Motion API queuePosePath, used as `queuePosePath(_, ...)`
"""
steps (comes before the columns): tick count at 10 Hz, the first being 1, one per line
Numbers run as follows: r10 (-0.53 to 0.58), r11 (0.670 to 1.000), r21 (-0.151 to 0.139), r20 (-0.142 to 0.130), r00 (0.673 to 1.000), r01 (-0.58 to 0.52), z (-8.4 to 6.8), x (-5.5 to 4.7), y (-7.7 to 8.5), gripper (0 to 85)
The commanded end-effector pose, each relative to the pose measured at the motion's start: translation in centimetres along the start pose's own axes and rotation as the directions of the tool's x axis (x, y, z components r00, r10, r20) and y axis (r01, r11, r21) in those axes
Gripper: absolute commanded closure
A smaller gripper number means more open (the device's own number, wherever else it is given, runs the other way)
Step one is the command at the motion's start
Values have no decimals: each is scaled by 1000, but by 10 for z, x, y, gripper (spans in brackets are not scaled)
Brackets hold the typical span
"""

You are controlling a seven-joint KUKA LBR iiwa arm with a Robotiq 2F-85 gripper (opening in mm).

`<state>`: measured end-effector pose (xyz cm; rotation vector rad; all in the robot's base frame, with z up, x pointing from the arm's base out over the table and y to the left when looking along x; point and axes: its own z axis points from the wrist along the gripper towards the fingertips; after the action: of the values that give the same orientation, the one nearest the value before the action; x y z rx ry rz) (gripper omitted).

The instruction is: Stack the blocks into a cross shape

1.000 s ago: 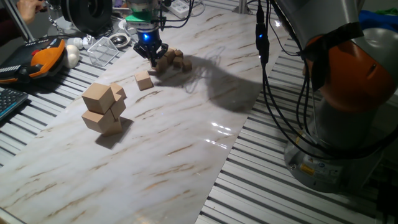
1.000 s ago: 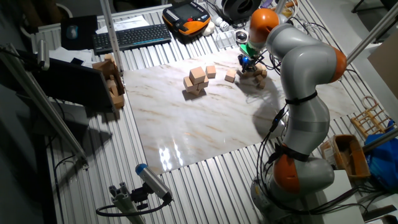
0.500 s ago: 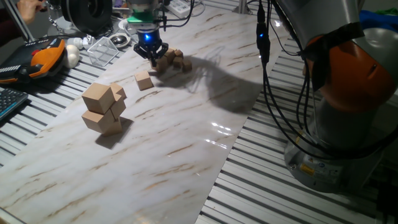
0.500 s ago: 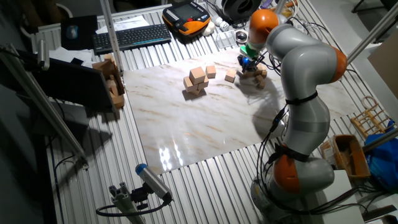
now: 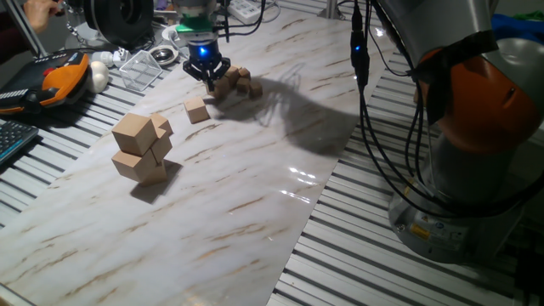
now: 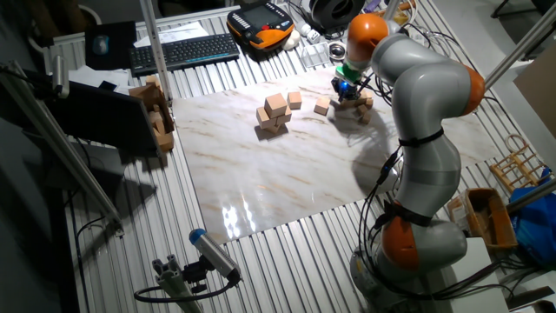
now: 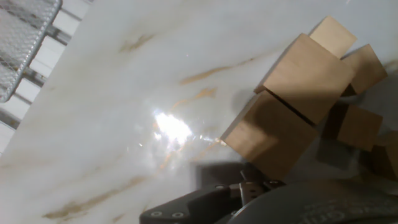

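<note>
My gripper point(image 5: 208, 78) hangs just above the left side of a small cluster of tan blocks point(image 5: 234, 82) at the far end of the marble board; it also shows in the other fixed view point(image 6: 346, 89). Its jaws are shut and hold nothing. In the hand view two middle-size blocks point(image 7: 308, 74) point(image 7: 267, 134) lie pressed together just beyond a dark finger point(image 7: 211, 202), with tiny cubes point(image 7: 357, 127) behind them. One more middle-size block point(image 5: 197, 110) lies alone a little nearer.
A pile of bigger tan cubes point(image 5: 140, 146) stands left of the middle of the board point(image 5: 255, 178). A wire basket point(image 5: 140, 68), an orange pendant point(image 5: 55, 76) and a keyboard point(image 6: 182, 52) lie off the board's left edge. Arm cables point(image 5: 361, 76) hang at the right.
My gripper has stayed just above the cluster. The blocks have not moved.
</note>
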<state>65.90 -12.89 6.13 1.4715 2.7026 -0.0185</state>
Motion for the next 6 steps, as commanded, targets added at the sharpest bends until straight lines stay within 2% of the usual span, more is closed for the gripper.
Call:
queuePosePath(1, -5, 1000, -2, 3, 1000, 5, 0, 0, 0, 850)
queuePosePath(6, -22, 1000, -2, 22, 1000, 23, -1, 0, 1, 850)
